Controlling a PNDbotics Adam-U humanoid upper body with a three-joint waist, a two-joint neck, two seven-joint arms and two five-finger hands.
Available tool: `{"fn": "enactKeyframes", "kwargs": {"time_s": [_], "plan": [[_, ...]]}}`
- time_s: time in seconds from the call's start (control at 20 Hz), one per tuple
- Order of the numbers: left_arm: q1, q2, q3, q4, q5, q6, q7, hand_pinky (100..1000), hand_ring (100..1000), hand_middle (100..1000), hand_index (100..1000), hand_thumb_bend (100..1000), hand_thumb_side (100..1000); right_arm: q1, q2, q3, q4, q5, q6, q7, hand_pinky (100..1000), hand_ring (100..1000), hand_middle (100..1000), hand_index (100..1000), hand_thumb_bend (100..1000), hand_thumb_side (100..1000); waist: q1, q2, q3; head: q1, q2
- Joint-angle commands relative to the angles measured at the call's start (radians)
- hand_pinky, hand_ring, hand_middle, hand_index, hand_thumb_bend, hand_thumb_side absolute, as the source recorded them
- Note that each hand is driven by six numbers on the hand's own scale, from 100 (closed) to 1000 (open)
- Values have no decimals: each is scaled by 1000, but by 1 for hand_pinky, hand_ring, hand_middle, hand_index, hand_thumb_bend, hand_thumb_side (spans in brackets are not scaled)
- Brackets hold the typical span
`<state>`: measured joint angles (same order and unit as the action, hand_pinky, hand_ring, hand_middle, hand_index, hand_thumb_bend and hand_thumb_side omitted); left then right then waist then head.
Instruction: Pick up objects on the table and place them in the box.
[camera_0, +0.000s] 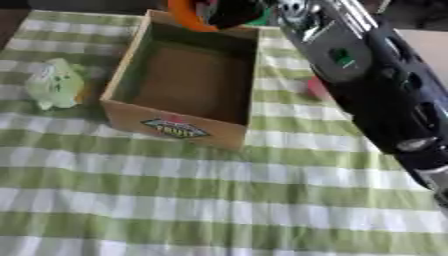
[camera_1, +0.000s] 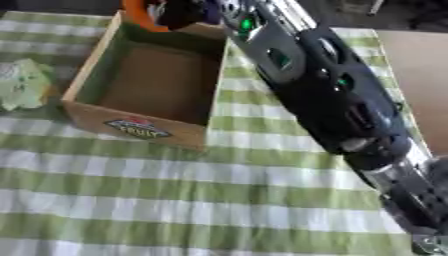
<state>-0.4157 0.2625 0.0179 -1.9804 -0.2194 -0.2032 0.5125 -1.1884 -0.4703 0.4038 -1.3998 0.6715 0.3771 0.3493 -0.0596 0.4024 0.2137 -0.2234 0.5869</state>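
Tabletop: covered in a green-and-white checked cloth; the largest surface, carrying everything below

Right arm: black with silver joints, entering from the lower right and running diagonally up to the far edge of the box; its long axis points toward the box's far wall

Box: open-topped, brown, with a fruit label on the near wall; interior appears to hold nothing yet; sits left of centre

Pale green object: soft-looking, lying on the cloth just beside the box's left wall, outside it; not yet collected

Right hand: dark, at the far rim of the box, curled round an orange object; blur hides exactly how the fingers sit

Orange object: rounded, held at the far rim, partly above the opening; the interior lies just toward the camera and below the hand, so by my reading a release here, or slightly nearer, should drop it inside

Small red object: on the cloth right of the box, mostly hidden by the arm

Left hand: not visible in either view
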Motion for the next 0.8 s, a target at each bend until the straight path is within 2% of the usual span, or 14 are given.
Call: {"fn": "enactKeyframes", "kwargs": {"time_s": [0.05,0.1,0.15,0.55,0.75,0.8], "plan": [[-15,3,-2,-20,7,-1,-4,700,675,712,781,100,843,-23,18,0,61,21,-36,-9,672,689,487,613,100,272,4,-18,5,-9,-14],[-16,3,-2,-20,7,-1,-4,700,675,712,781,100,843,-23,24,2,79,22,-47,-8,674,695,490,616,100,242,3,-17,6,-10,-14],[-17,2,-2,-20,8,-1,-4,700,675,712,781,100,844,-22,29,4,96,23,-58,-5,675,698,492,617,100,269,2,-16,7,-11,-14],[-17,1,-3,-20,9,-1,-5,700,675,713,781,100,844,-11,43,15,197,42,-148,60,708,759,551,673,100,241,1,-14,7,-18,-10],[-17,0,-3,-20,9,-1,-5,700,675,713,781,100,844,-12,45,8,214,53,-168,68,708,759,551,673,100,241,1,-14,7,-18,-9],[-17,0,-3,-20,9,-1,-5,700,675,713,780,100,838,-12,45,7,216,55,-171,69,730,792,628,759,100,242,1,-14,7,-18,-9]]}}
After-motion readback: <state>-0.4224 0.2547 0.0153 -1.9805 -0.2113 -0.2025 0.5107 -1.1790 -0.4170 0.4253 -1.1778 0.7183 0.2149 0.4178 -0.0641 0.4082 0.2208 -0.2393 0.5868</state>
